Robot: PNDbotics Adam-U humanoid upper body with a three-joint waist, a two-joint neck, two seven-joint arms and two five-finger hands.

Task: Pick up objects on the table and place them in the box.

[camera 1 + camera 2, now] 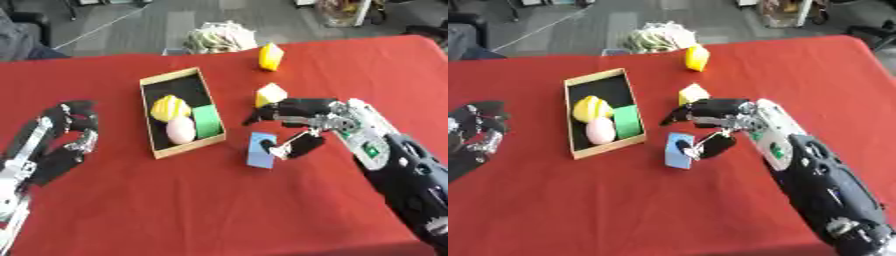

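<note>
Box (158, 84) lies left of centre on the red table (219, 210), already holding three things; left hand (70, 131) idles far left, fingers relaxed; blue block (261, 150) sits just right of the box, right hand (302, 125) spread around it, thumb touching, not yet clamped.

Part of the blue block (261, 150) is hidden behind the right hand's (302, 122) thumb. The left hand (474, 132) is cut off by the frame edge.
</note>
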